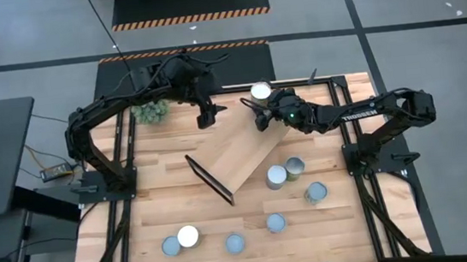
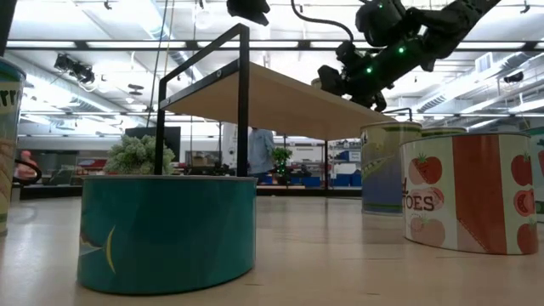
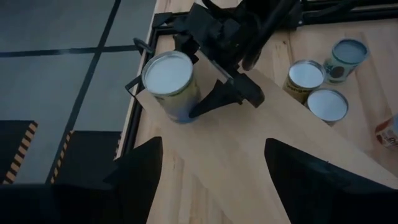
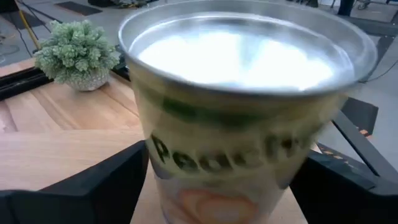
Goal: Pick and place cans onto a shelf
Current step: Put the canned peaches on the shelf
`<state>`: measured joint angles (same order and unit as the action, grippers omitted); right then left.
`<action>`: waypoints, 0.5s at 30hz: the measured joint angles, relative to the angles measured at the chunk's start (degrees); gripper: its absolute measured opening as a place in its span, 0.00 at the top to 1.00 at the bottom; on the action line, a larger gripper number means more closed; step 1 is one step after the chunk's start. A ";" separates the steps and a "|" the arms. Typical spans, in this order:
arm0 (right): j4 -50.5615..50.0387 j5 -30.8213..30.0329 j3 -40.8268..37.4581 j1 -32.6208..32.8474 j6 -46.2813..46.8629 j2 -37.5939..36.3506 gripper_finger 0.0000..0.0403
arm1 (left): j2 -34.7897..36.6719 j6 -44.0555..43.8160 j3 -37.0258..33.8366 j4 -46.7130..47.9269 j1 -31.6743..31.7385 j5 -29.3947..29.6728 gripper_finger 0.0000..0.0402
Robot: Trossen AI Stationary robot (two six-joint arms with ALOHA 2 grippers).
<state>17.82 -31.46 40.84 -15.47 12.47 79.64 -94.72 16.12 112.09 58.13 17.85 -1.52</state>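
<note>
Right gripper [image 1: 259,111] clasps a white-topped can [image 1: 261,91] standing at the far end of the shelf [image 1: 240,152]; left gripper [image 1: 207,116] hovers open above the board, near a plant [image 1: 151,111].

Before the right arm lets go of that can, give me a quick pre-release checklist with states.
1. Peaches can sits between the right gripper fingers: ok.
2. Can is over the shelf board, at its far end: ok.
3. Can base resting on the board: cannot tell.
4. Can upright: ok.
5. Left gripper open, held above the shelf, apart from the can: ok.
6. Board around the can free of other cans: ok.
</note>
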 joint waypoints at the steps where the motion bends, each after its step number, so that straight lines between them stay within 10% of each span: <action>1: 0.09 0.11 0.04 -0.06 -0.22 0.00 0.07 | 0.00 0.00 0.00 0.00 0.00 0.00 0.28; 15: -8.79 2.24 6.79 -1.76 -6.25 -0.03 0.01 | 0.00 1.04 0.00 0.06 0.00 -0.02 0.28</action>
<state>9.03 -29.22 47.63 -17.23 6.23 79.60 -94.72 17.16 112.09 58.19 17.85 -1.54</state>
